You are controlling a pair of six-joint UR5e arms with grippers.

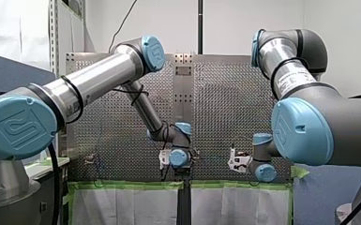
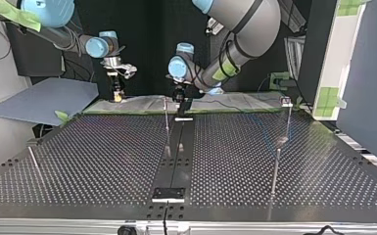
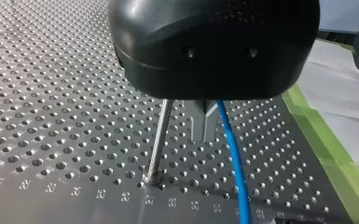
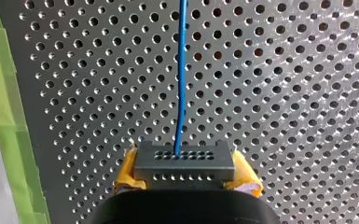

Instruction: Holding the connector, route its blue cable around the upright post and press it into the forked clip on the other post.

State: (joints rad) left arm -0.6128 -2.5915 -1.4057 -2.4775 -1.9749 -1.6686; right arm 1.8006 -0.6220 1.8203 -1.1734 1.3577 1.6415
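In the right wrist view my right gripper (image 4: pixel 185 179) is shut on a grey connector (image 4: pixel 184 161), which sits between its yellow pads (image 4: pixel 128 170). The blue cable (image 4: pixel 182 70) runs from the connector straight ahead over the perforated table. In the left wrist view my left gripper (image 3: pixel 205 122) has its metal fingers together, and the blue cable (image 3: pixel 235 168) comes out right at them and trails down to the plate. An upright metal post (image 3: pixel 158 144) stands just beside those fingers. In the top view my left gripper (image 2: pixel 181 104) hangs next to that thin post (image 2: pixel 166 125).
Two more thin posts (image 2: pixel 276 169) (image 2: pixel 288 117) stand at the top view's right, one with a small head (image 2: pixel 286 102). A slanted rod (image 2: pixel 33 159) is at its left. Green tape (image 3: pixel 335 154) edges the plate. A black strip (image 2: pixel 174 161) runs down the table's middle.
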